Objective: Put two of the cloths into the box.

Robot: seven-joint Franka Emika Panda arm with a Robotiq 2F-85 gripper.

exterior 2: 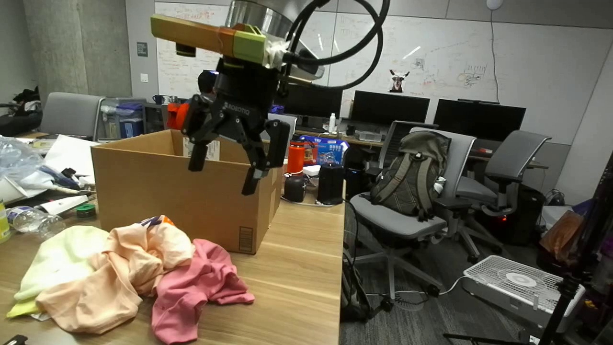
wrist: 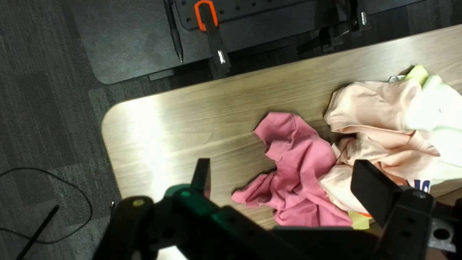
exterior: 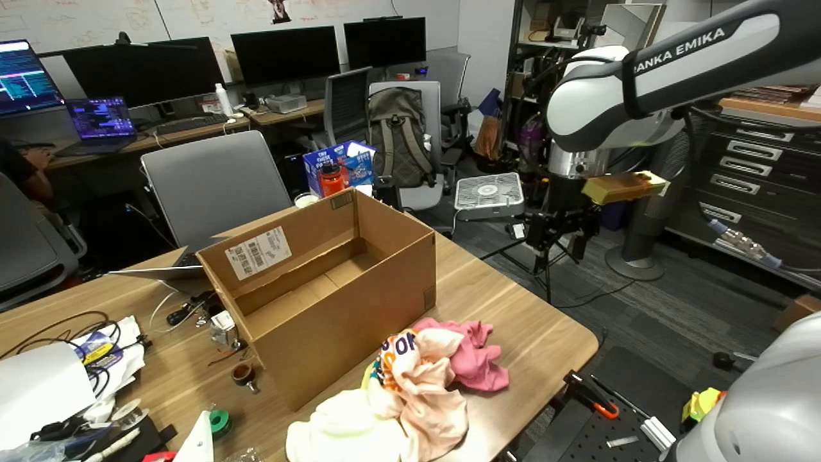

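Observation:
An open cardboard box (exterior: 353, 333) stands on the table; it also shows in an exterior view (exterior 2: 167, 191). No cloth shows in the visible part of its inside. A pink cloth (exterior: 478, 362), a peach cloth (exterior: 436, 401) and a pale yellow cloth (exterior: 346, 430) lie crumpled together in front of it. They show also in the wrist view: pink (wrist: 299, 169), peach (wrist: 375, 104), pale yellow (wrist: 440, 108). My gripper (exterior 2: 222, 176) is open and empty, held well above the table. In the wrist view, the pink cloth lies below and between the fingers (wrist: 283, 178).
Cables, papers, a green tape roll (exterior: 219, 421) and small parts lie on the table beside the box. An orange bottle (exterior: 331, 181) stands behind the box. A clamp with an orange handle (wrist: 213, 29) sits by the table edge. The table's rounded corner (wrist: 119, 112) shows.

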